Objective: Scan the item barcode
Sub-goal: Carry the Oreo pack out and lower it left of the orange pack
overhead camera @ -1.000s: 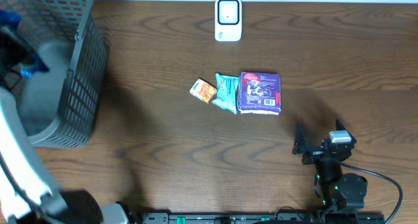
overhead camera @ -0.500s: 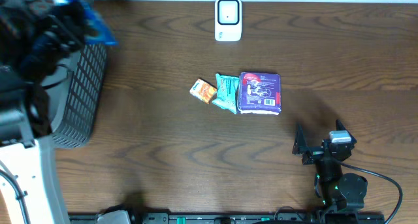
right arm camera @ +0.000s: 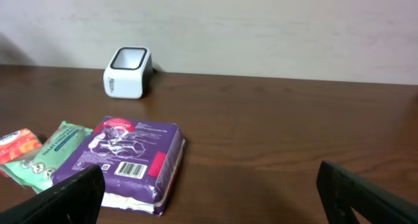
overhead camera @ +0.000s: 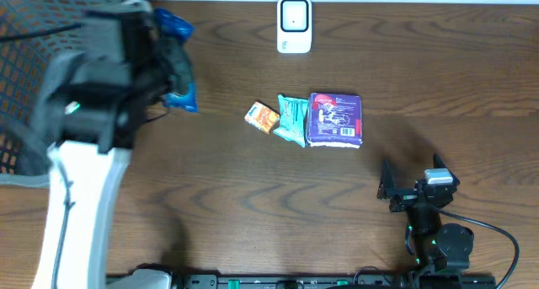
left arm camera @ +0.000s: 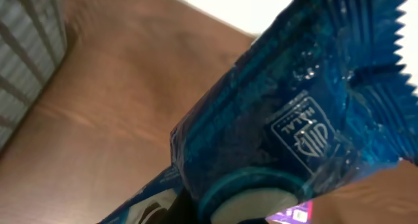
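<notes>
A blue snack packet hangs above the table's left side, just right of the basket, with my left gripper shut on it. In the left wrist view the crinkled blue packet fills most of the frame and hides the fingers. The white barcode scanner stands at the back centre, also seen from the right wrist as the scanner. My right gripper rests near the front right, open and empty.
A grey mesh basket takes up the far left. A purple pack, a teal packet and an orange packet lie in a row mid-table. The purple pack's barcode faces the right wrist camera.
My left arm has swung right from over the basket, carrying the blue packet out past the basket's rim. The right arm has not moved.
</notes>
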Controlling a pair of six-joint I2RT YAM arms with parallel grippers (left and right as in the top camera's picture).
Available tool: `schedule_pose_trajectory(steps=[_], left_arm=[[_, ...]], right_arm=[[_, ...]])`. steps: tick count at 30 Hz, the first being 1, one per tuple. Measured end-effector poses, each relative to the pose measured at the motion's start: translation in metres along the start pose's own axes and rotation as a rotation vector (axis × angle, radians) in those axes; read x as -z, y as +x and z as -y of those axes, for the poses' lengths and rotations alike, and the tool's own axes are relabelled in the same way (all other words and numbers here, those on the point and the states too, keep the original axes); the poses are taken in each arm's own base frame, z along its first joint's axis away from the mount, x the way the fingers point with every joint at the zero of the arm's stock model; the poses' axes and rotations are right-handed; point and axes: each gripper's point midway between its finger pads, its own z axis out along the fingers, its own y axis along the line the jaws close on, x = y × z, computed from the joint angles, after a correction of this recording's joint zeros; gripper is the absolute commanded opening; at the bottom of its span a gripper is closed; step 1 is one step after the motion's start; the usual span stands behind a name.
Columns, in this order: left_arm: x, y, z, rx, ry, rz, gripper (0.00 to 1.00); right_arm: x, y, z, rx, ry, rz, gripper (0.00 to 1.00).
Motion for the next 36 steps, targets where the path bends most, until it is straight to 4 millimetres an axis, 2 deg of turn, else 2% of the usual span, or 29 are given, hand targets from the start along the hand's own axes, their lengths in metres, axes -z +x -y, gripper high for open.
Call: schedule_pose_trajectory(steps=[4, 7, 14, 19, 24, 25, 26, 28, 29, 36], left_arm=[[-0.051, 0.024, 0.005, -0.026, -0.074, -0.108, 0.07], [-0.092, 0.044, 0.001, -0.041, -0.144, -0.19, 0.07], [-0.177, 0.084, -0.045, -0.015, -0.398, -0.306, 0.07], [-0.215, 0.11, -0.059, -0.006, -0.456, -0.368, 0.07], [-0.237, 0.13, -0.052, 0.007, -0.417, -0.42, 0.08], [-0.239, 0.131, -0.049, 0.01, -0.405, -0.423, 0.17], [-0.241, 0.132, -0.045, 0.008, -0.392, -0.422, 0.43], [-0.242, 0.133, -0.04, 0.01, -0.372, -0.42, 0.8], [-0.243, 0.134, -0.037, 0.012, -0.362, -0.424, 0.84], [-0.241, 0.14, -0.025, -0.017, -0.284, -0.484, 0.84]], right_arm=[[0.0, 0.0, 0.0, 0.0, 0.0, 0.0, 0.99], [0.0, 0.0, 0.0, 0.0, 0.0, 0.0, 0.99], [0.0, 0.0, 0.0, 0.0, 0.0, 0.0, 0.99], [0.0, 0.0, 0.0, 0.0, 0.0, 0.0, 0.99], [0.0, 0.0, 0.0, 0.0, 0.0, 0.0, 0.99], [0.0, 0.0, 0.0, 0.0, 0.0, 0.0, 0.99], [0.0, 0.0, 0.0, 0.0, 0.0, 0.0, 0.99], [0.0, 0.0, 0.0, 0.0, 0.0, 0.0, 0.99], [0.0, 0.0, 0.0, 0.0, 0.0, 0.0, 0.99], [0.0, 0.0, 0.0, 0.0, 0.0, 0.0, 0.99]])
